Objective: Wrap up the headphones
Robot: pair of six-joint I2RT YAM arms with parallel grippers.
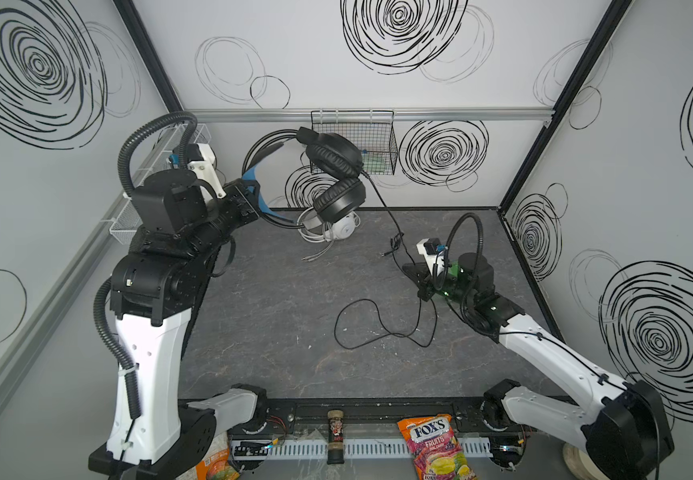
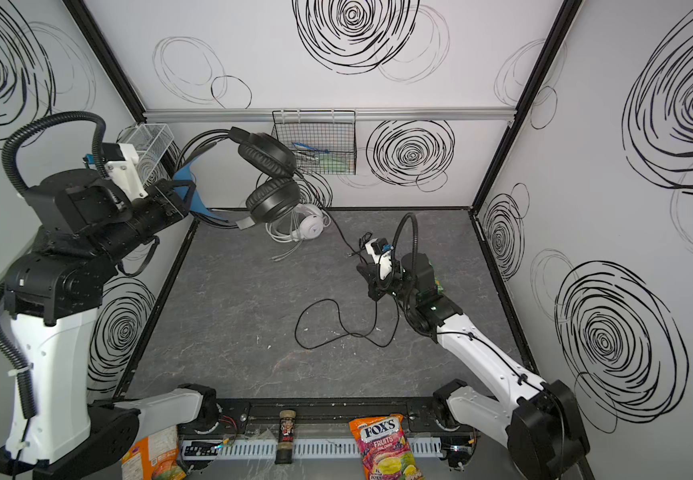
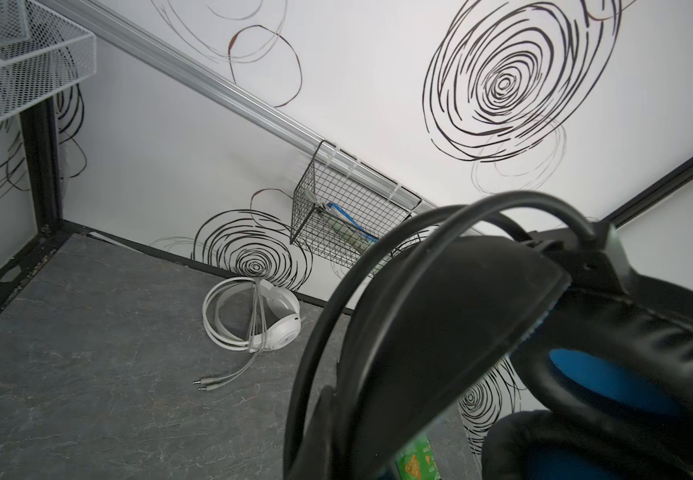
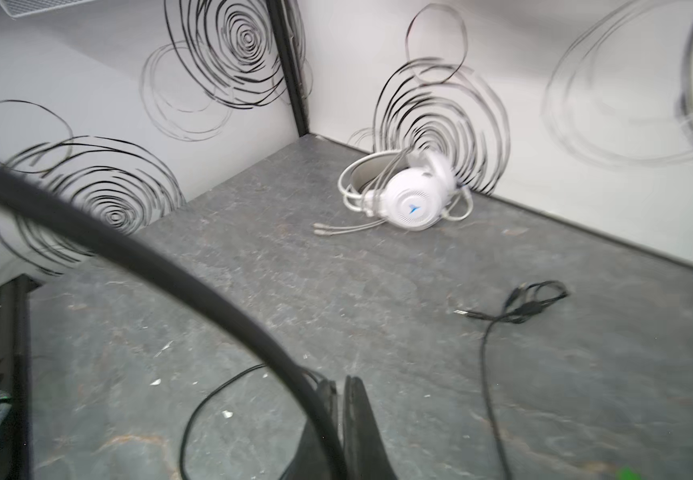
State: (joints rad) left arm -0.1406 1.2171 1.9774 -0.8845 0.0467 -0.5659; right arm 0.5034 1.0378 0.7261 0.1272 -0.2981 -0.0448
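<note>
At far left, the left gripper (image 1: 255,193) is clamped on the blue-lined headband of the black headphones (image 1: 336,166), held raised. White headphones (image 1: 338,229) rest on the table (image 1: 253,332) beneath, far centre. The black cable (image 1: 386,208) slants down toward near right into the right gripper (image 1: 415,276), pinched together on it.

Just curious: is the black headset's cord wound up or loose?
Loose: the black cable trails from the raised black headset in open, sprawling loops.
</note>
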